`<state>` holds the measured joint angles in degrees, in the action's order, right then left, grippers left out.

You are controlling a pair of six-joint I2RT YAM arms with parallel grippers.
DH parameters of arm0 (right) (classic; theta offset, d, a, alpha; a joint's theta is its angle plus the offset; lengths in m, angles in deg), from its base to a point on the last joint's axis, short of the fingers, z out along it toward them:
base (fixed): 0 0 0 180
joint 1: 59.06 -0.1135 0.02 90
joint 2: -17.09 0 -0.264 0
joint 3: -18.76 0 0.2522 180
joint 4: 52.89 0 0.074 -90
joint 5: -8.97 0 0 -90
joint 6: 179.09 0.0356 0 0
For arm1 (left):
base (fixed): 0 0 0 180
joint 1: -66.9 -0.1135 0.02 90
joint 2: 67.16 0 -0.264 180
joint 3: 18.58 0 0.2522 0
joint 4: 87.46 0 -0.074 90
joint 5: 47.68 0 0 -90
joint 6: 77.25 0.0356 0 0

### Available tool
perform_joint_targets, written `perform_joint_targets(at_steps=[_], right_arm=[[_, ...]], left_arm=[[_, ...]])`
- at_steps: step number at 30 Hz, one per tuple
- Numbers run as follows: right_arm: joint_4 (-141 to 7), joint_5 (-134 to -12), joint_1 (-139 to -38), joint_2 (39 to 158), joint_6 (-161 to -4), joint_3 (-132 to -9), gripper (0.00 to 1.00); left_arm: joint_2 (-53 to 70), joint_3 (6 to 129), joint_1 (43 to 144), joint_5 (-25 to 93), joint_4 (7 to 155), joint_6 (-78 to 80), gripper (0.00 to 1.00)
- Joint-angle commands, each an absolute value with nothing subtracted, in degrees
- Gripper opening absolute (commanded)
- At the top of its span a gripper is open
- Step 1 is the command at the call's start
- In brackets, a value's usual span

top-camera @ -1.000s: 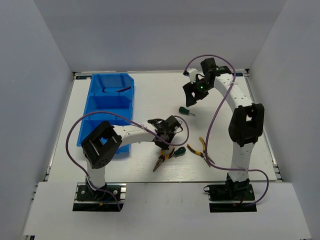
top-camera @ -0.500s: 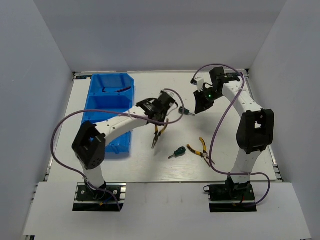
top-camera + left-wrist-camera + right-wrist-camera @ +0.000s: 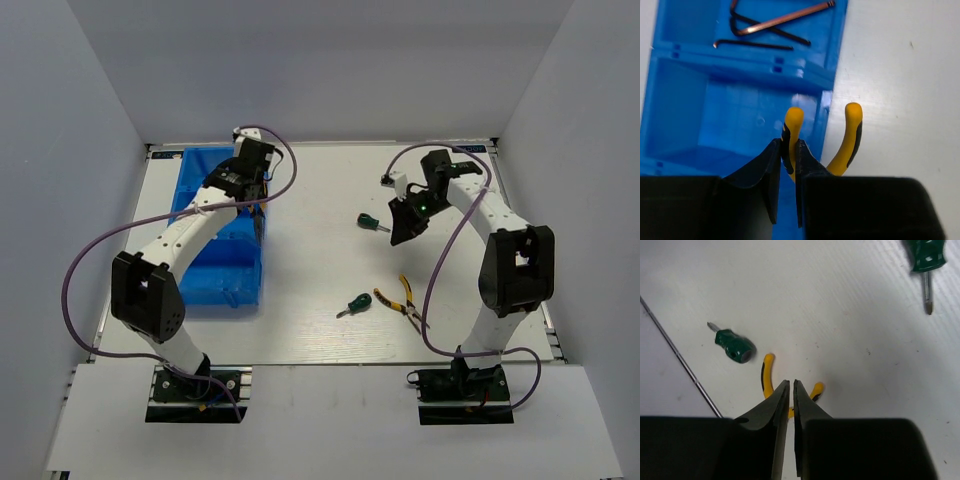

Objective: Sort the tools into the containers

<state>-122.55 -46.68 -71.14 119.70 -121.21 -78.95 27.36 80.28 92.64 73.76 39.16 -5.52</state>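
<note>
My left gripper (image 3: 788,150) is shut on one handle of yellow-and-black pliers (image 3: 793,122). It hangs over the right wall of the blue containers (image 3: 210,275), by the middle compartment (image 3: 715,115). The pliers' other handle sticks out over the table. Hex keys (image 3: 765,27) lie in the far compartment. My right gripper (image 3: 405,228) (image 3: 791,385) is shut and holds nothing, hovering above the second pliers (image 3: 400,300) (image 3: 766,372). One green screwdriver (image 3: 372,223) (image 3: 926,260) lies left of it. The other green screwdriver (image 3: 353,304) (image 3: 735,345) lies beside those pliers.
White walls close in the table on three sides. The left arm's purple cable (image 3: 90,260) loops out over the table's left edge. The right arm's cable (image 3: 440,250) hangs over the pliers area.
The left arm carried the pliers from the table's middle to the bins. The right gripper closed and moved from the back towards the near tools.
</note>
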Motion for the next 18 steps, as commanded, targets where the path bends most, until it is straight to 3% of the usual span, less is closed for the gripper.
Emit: perform_joint_targets(at_steps=[1,6,14,16,18], right_arm=[[-127.98,-42.98,-71.72,117.46,-126.34,-77.98,0.15],[-131.52,-41.22,-72.24,115.36,-133.38,-74.64,0.31],[-130.46,-41.65,-73.21,114.56,-134.52,-71.21,0.40],[-130.29,-42.62,-73.21,114.04,-135.05,-70.68,0.47],[-127.76,-44.72,-73.39,113.60,-134.00,-68.93,0.49]], left_arm=[[25.92,84.03,89.50,77.03,44.15,-4.30,0.00],[26.44,84.65,84.14,78.45,48.97,-2.29,0.00],[31.80,86.24,79.74,76.26,51.01,-1.14,0.00],[31.81,83.79,79.21,76.25,51.62,-1.66,0.08],[31.11,81.94,78.60,76.25,52.32,-2.28,0.28]])
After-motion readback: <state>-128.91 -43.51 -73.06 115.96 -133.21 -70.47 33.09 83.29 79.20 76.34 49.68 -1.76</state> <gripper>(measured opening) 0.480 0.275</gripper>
